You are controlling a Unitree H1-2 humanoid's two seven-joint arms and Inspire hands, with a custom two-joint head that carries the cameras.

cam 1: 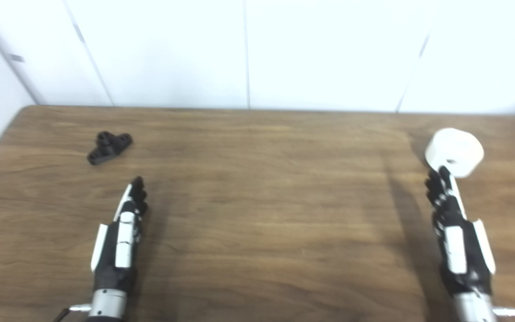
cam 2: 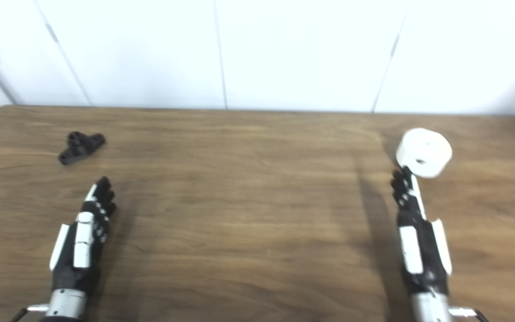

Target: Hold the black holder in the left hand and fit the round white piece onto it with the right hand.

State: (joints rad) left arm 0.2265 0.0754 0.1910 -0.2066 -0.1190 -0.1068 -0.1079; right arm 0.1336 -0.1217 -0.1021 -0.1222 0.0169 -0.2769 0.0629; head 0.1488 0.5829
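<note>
Wooden table (cam 1: 257,232), white wall panels behind it. Both arms enter from the near edge and lie low over the tabletop, well apart.

Right hand (cam 1: 456,228): fingers extended forward, edge-on to the camera, holding nothing. Fingertips (cam 1: 436,176) reach the near edge of the round white piece (cam 1: 455,152); whether they touch it or stop just short cannot be told from either view. The piece is a short cylinder sitting tilted at the far right of the table, with a small dark hole visible on its near face.

Left hand (cam 1: 121,237): fingers likewise stretched forward and together, empty. The black holder (cam 1: 109,146) lies flat at the far left, beyond the fingertips and slightly to the left of their line, with a clear gap of bare wood between. Its long axis runs diagonally, near-left to far-right; a short stub sticks off one side.

Judgement: neither pickup has begun. Each part lies ahead of its own hand, so no crossing is needed. The left hand has the longer reach, forward and a little outward, and probably must turn to close across the diagonal bar.
</note>
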